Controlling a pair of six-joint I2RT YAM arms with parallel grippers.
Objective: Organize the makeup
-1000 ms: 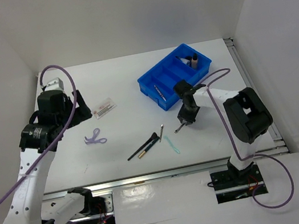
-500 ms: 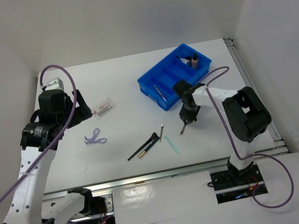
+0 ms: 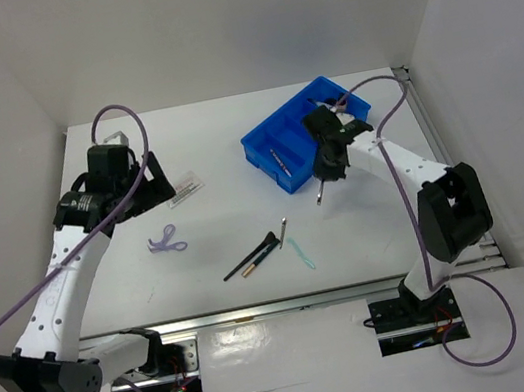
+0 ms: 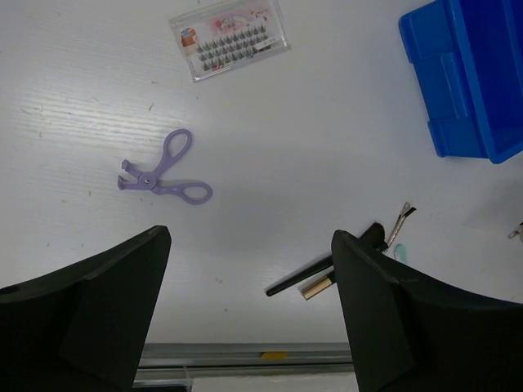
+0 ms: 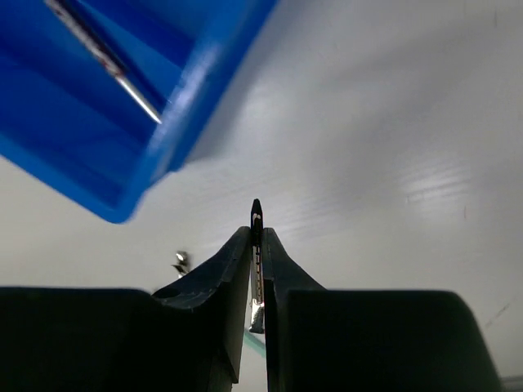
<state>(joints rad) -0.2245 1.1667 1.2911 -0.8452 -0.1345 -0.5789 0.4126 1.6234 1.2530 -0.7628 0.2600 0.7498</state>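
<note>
We counted six loose pieces of makeup on the white desk [image 4: 327, 122]: one pair of lilac scissors [image 4: 163, 170], one lash card [image 4: 230, 38] in a clear flat case, far of the scissors, two slim brushes [image 4: 298, 278] lying side by side, one small metal clip [image 4: 400, 220] and one curved teal tool [image 3: 299, 252] just right of them. A seventh piece, a thin black-tipped stick [image 5: 256, 214], was off the desk, pinched between the fingers of the right gripper [image 5: 257, 233] just near of the blue plastic tray [image 5: 122, 106]. One slim silvery pencil [image 5: 106, 64] with red marks lay in a tray compartment. The left gripper [image 4: 249, 241] hung above the scissors and brushes, its broad black fingers spread wide and holding nothing. The right arm hid part of the tray's far compartments.
</note>
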